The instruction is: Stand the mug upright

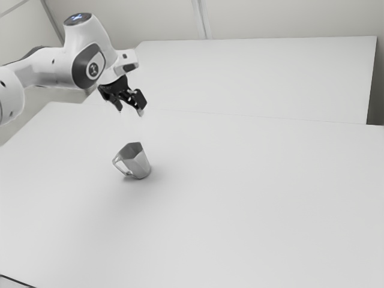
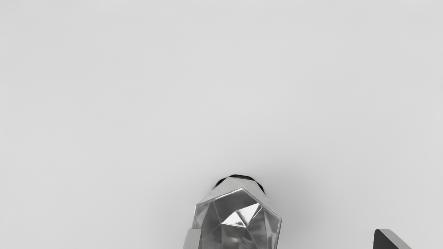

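White and smooth, the broad counter carries the task. The white jointed arm enters from the exterior view's ten o'clock. Below the fingers, toward six o'clock there, the silver faceted metal mug appears tipped, mouth angled upward. The black fingers are spread and empty, presumably leaving room to straddle it. Its slim silver handle, toward eight o'clock, probably props the lean.
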